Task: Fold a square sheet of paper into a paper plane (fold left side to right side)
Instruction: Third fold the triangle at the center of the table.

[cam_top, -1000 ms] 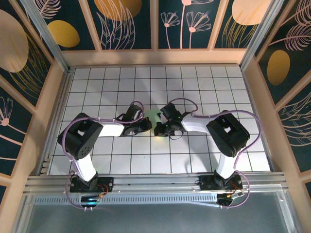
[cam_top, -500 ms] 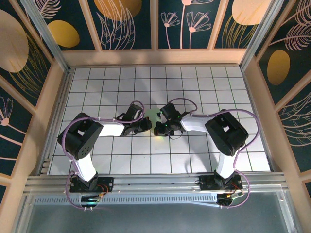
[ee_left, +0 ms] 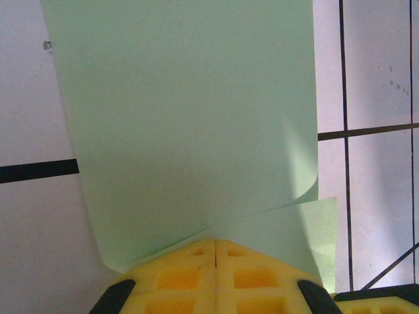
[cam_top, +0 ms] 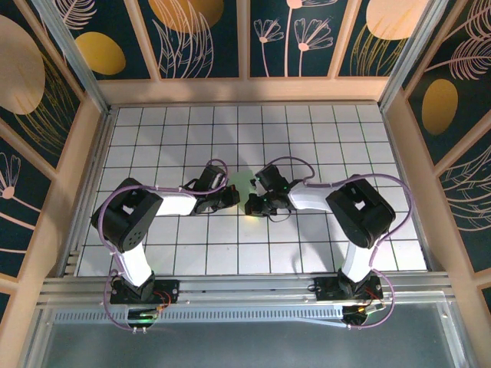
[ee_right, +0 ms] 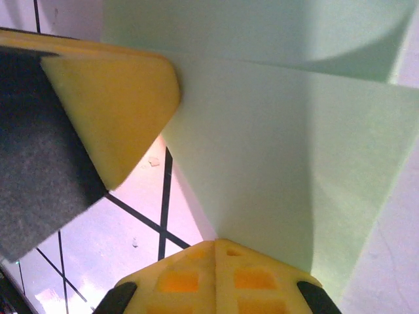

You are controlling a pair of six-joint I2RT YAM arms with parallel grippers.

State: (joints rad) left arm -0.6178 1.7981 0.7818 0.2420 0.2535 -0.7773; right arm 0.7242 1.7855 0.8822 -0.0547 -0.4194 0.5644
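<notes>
Both wrist views show the left gripper and right gripper pinched shut on the curling, thin pale mint-green sheet of paper, a mere sliver overhead, mid white black-gridded table within floral-panelled walls.

Gridded table — sheet of paper held by both grippers just over it.

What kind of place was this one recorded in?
Probably a robot test cell: a white grid-lined table, floral wall panels enclosing it, and a left arm and right arm bolted at its near edge.
</notes>
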